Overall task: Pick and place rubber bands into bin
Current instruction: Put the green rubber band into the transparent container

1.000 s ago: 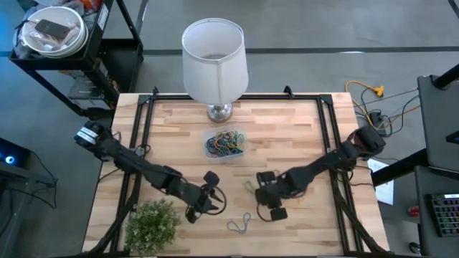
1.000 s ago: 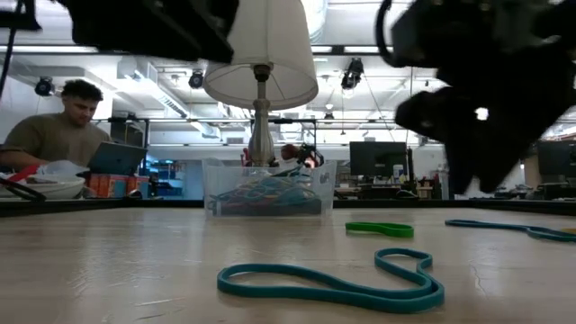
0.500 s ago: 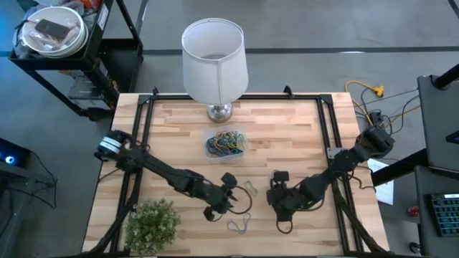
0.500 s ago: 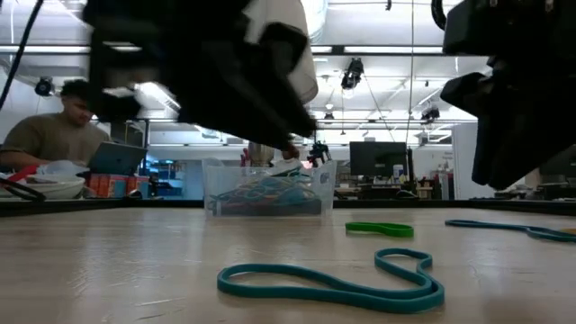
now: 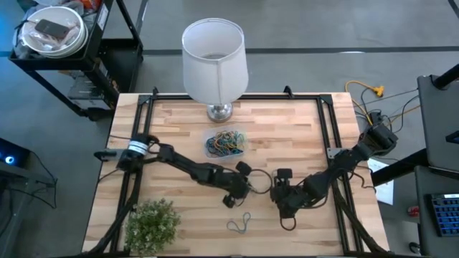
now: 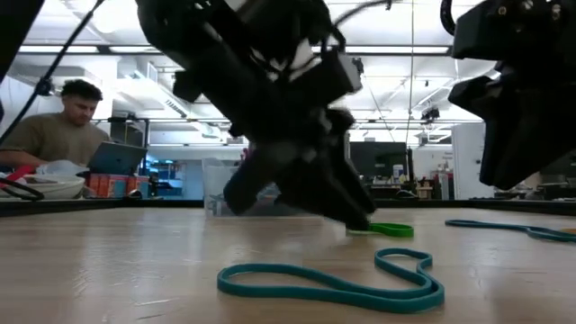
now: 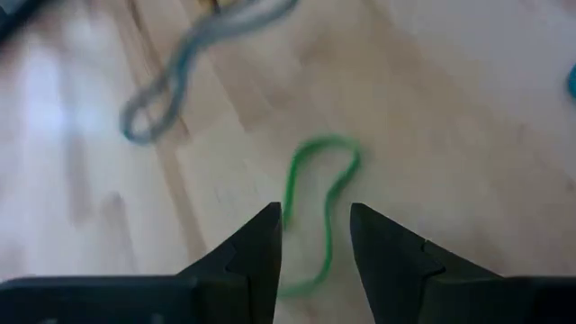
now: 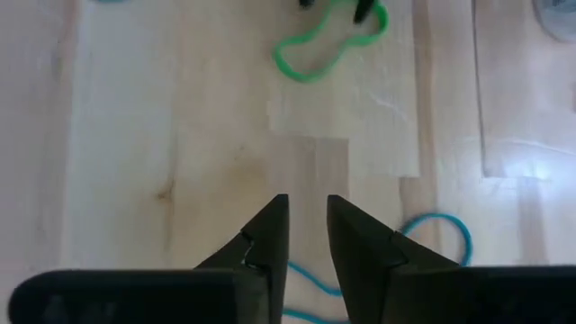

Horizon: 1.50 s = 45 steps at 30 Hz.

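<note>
1. Since the earlier frames, the left arm has been swung from near the plant toward the table's middle, and the right arm has been moved only slightly sideways.
2. The wooden table [image 5: 301, 129] is the largest thing in view; a white lamp [image 5: 214, 61] stands at its back edge and a small plant [image 5: 152, 223] at its front left corner.
3. The clear bin [image 5: 225, 144] sits just in front of the lamp base, already holding a tangle of coloured bands.
4. The left gripper [image 5: 240, 188] is lowered over a green rubber band [image 7: 317, 202] lying flat on the wood; its fingers [image 7: 256, 247] are held apart, straddling the loop's near end, with nothing clamped.
5. The right gripper [image 5: 285, 199] hovers near the front edge, fingers narrowly apart and empty, with a teal rubber band [image 8: 423, 261] beside them.
6. A grey-blue rubber band [image 5: 239, 225] lies loose near the front edge, well apart from the bin.
7. The bands are judged very light, thin and floppy, lying flush on the wood; a pinch across 1 strand at a bend, with the fingertips pressed down to the surface, seems the surest hold, as a strand could slip out or stretch.
</note>
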Motion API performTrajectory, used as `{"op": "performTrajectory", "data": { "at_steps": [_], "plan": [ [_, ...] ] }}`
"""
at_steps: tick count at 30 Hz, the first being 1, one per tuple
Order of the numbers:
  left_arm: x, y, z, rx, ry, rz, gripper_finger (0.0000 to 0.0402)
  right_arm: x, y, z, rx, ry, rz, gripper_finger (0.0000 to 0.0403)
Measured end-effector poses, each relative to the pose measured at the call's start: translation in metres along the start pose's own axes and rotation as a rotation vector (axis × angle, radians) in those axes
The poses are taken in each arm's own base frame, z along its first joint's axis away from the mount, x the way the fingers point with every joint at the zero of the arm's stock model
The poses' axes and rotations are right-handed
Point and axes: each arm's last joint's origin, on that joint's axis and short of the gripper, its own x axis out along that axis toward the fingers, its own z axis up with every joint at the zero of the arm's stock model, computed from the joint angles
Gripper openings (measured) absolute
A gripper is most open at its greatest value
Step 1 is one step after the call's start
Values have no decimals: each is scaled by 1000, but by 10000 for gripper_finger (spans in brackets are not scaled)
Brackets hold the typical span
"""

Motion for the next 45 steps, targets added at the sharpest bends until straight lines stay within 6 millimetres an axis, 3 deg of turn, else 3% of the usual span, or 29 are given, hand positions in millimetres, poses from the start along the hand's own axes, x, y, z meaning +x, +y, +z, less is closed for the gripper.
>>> {"op": "performTrajectory", "data": {
  "at_steps": [10, 14, 19, 25, 33, 45],
  "plan": [
    [10, 15, -14, -165, -3, -117, 115, -5, -3, -6, 52, -7, 8, 69],
    [9, 16, -17, -182, 33, -146, 83, -5, -3, -6, 54, -9, 10, 69],
    [9, 17, -18, -201, 54, -173, 15, -5, -3, -6, 54, -10, 10, 73],
    [8, 16, -18, -181, 68, -176, 2, -5, -3, -6, 54, -10, 10, 68],
    [0, 11, -7, -117, 77, -140, 0, -5, -3, -6, 54, -10, 10, 65],
    [-34, 1, 23, -26, 86, 122, 0, -5, -3, -7, 53, -9, 8, 62]
  ]
}}
